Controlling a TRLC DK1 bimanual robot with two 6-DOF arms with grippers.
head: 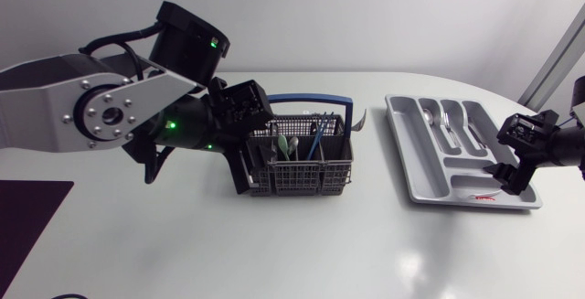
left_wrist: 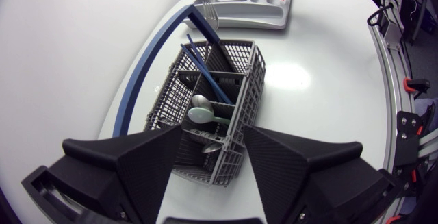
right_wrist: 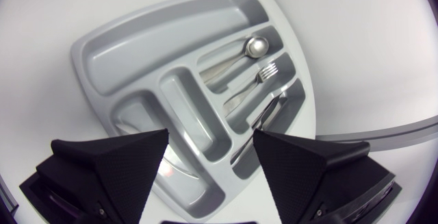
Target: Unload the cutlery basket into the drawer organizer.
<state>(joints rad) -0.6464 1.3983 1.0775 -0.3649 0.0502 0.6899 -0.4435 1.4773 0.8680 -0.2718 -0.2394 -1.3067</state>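
The basket point(head: 302, 178) stands in the middle of the table point(head: 274, 253) with its blue handle point(head: 309, 101) raised. Spoons point(left_wrist: 202, 111) and blue-handled pieces point(left_wrist: 205, 70) stand in its compartments. The left pincer point(left_wrist: 212, 145) hovers over the basket's near end, fingers apart and holding nothing. Well apart to the right lies the grey organizer point(right_wrist: 96, 49), with a spoon point(right_wrist: 254, 46), fork point(right_wrist: 268, 72) and knife point(right_wrist: 270, 111) in neighbouring slots. The right pincer point(right_wrist: 211, 142) hangs above it, fingers spread and empty.

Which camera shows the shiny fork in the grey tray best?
The right wrist view: the shiny metal fork lies close and whole in the grey plastic tray. The head view shows it tiny; the left wrist view, hardly.
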